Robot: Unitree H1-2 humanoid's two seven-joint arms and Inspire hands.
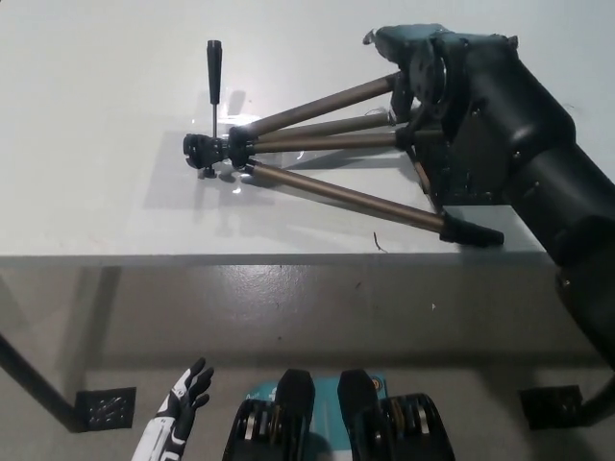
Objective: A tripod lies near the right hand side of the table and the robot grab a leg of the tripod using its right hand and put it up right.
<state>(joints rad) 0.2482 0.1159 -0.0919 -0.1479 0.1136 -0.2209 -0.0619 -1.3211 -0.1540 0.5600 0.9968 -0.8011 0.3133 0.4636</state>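
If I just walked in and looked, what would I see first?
Probably the tripod lying on its side on the white table, legs fanned out to the right. Next, the big black right hand reaching over the far legs at the upper right. The white left hand rests low at the bottom left.
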